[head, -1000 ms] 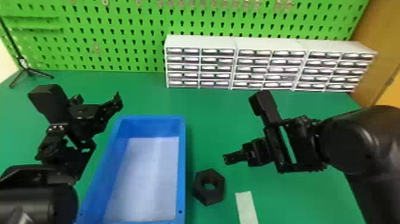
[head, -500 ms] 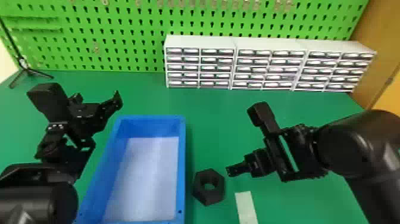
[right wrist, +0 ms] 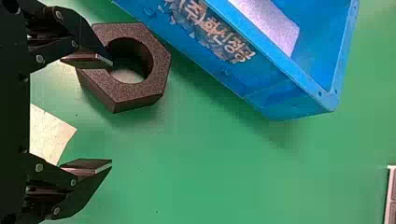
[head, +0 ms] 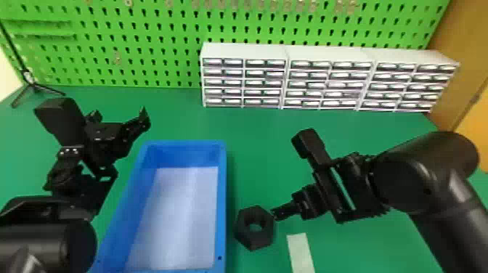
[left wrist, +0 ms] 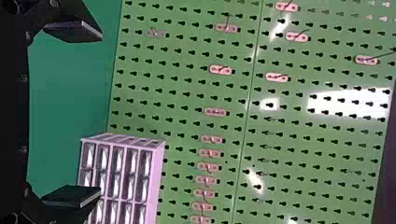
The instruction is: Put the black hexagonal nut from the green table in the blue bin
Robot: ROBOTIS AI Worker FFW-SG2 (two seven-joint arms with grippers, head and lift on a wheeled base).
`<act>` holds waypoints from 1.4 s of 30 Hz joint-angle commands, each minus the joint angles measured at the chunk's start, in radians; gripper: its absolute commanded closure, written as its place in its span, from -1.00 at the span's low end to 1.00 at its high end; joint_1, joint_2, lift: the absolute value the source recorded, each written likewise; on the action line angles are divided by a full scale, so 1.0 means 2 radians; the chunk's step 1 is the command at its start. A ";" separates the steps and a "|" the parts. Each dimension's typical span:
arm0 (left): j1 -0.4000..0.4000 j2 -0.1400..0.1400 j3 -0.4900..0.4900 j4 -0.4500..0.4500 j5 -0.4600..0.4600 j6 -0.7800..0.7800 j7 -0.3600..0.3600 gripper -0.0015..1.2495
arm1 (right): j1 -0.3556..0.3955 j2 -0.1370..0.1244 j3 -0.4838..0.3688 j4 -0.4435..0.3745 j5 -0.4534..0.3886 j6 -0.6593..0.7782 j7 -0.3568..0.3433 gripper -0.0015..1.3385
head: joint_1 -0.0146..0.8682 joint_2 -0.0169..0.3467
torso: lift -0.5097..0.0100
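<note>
The black hexagonal nut lies flat on the green table, just right of the blue bin. My right gripper is at the nut's right side in the head view. In the right wrist view, my right gripper is open; one finger overlaps the near side of the nut by its hole, the other is over bare table. Contact cannot be told. Left of the bin's far end, my left gripper is held; in the left wrist view the left gripper stands open, nothing between its fingers.
A pale strip lies on the table right of the nut. White drawer cabinets line the back, before a green pegboard. A black tripod stand is at the far left.
My right gripper has come down and nearer the robot, its fingertip now at the nut's edge. The left arm, nut and bin have stayed put.
</note>
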 commanded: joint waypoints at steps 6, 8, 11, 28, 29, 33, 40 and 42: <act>0.001 -0.002 0.002 0.000 0.000 0.000 0.000 -0.80 | -0.010 0.002 0.020 0.020 0.001 0.001 0.000 -0.25 | 0.60 -0.86 | 0.59; 0.001 -0.002 0.002 0.000 0.000 0.000 0.000 -0.80 | -0.012 0.002 0.024 0.024 0.000 0.001 0.000 -0.25 | 0.60 -0.86 | 0.59; 0.001 -0.002 0.002 0.000 0.000 0.000 0.000 -0.80 | -0.013 0.002 0.030 0.030 0.000 0.001 0.000 -0.25 | 0.60 -0.86 | 0.59; 0.000 -0.002 0.003 0.000 0.001 0.000 0.000 -0.80 | -0.016 0.006 0.044 0.041 0.021 0.001 0.000 -0.25 | 0.60 -0.86 | 0.59; 0.000 -0.002 0.003 0.000 0.001 0.000 0.000 -0.80 | -0.016 0.006 0.044 0.041 0.022 0.001 0.000 -0.25 | 0.60 -0.86 | 0.59; 0.001 -0.002 0.003 0.000 0.001 -0.001 0.000 -0.80 | -0.014 0.009 0.044 0.044 0.028 0.001 0.000 -0.25 | 0.60 -0.86 | 0.59; 0.001 -0.002 0.003 0.000 0.001 -0.001 -0.001 -0.80 | -0.012 0.013 0.050 0.049 0.031 0.001 0.001 -0.25 | 0.60 -0.86 | 0.59; 0.001 -0.002 0.003 0.000 0.001 -0.001 -0.001 -0.80 | -0.011 0.014 0.050 0.050 0.031 0.001 0.001 -0.24 | 0.60 -0.86 | 0.59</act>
